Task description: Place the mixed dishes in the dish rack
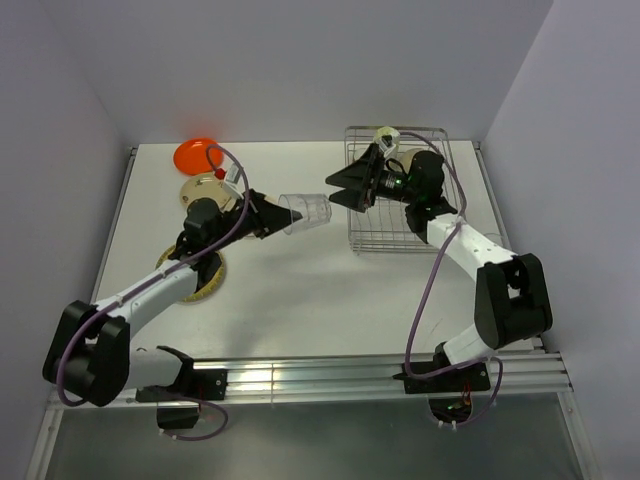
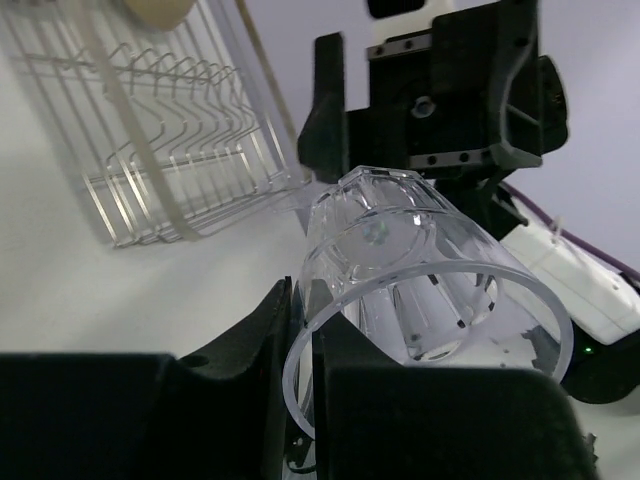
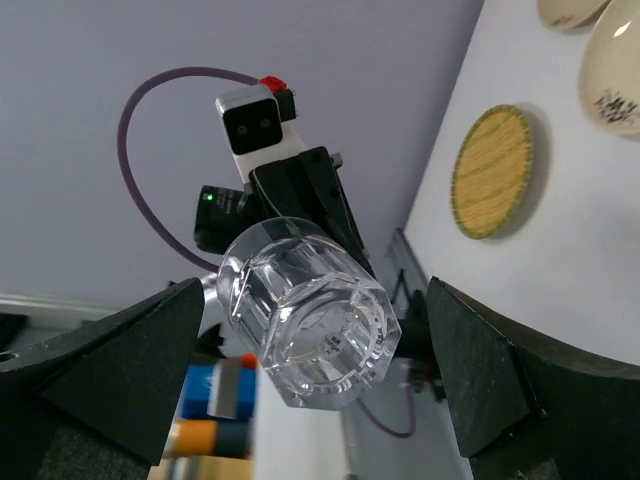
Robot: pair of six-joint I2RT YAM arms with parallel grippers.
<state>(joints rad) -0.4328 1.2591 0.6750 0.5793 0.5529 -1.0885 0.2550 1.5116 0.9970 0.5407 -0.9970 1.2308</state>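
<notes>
We are in the middle of a handover. The left fingers (image 2: 255, 350) are closed on the glass (image 1: 305, 211). From the left wrist they appear to pinch its wall at the rim, one finger inside the mouth and one outside. The glass lies on its side in the air above the tabletop (image 1: 300, 300), mouth toward the left arm and heavy base pointing at the right arm. It is just short of the rack (image 1: 400, 246), not in it.

The right fingers (image 3: 110, 370) are spread wide and hold nothing. They face the base of the glass head-on, and the right wrist view shows it centred between them. We cannot say for certain whether the base has already entered the gap, but from above the tips look just beside it, not touching.

In the rack we see only a beige rounded dish, toward the far side. The orange plate (image 1: 195, 154) and the woven plate (image 3: 492, 172) lie on the tabletop on the left side, so most of the loading looks undone.

As we judge it, the next move is for the right arm to ease forward until its fingers straddle the base, then close firmly. Only then should the left fingers open. Smooth glass could slip if they let go too early. After that the glass needs turning and setting down between the bars.
</notes>
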